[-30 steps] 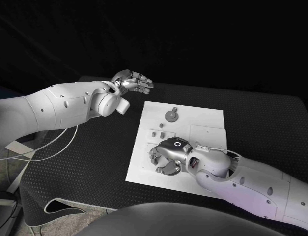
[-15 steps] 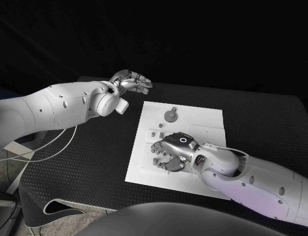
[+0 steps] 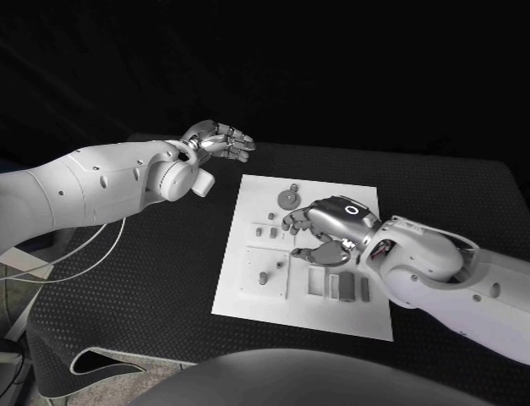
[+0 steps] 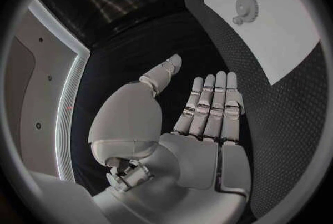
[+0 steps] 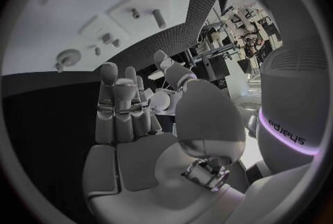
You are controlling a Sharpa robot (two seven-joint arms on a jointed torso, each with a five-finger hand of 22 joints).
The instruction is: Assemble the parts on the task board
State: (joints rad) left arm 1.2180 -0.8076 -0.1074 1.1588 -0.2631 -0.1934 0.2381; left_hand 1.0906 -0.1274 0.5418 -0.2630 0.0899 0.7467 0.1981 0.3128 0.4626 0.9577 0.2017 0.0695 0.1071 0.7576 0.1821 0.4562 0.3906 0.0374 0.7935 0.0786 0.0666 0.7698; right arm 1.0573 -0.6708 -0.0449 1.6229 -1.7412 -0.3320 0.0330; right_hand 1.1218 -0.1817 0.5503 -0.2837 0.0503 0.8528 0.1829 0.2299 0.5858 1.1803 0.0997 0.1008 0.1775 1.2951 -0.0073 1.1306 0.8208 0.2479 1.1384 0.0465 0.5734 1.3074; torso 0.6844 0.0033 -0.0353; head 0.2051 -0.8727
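The white board [image 3: 303,254] lies mid-table with small grey parts [image 3: 290,199] on it, the right hand [image 3: 323,230] hovering over its middle, fingers loosely curled and empty, the left hand [image 3: 220,141] spread and empty beyond its far-left corner.

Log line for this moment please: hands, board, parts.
left hand: open, off board | right hand: open, above task board | gear part: on board, untouched
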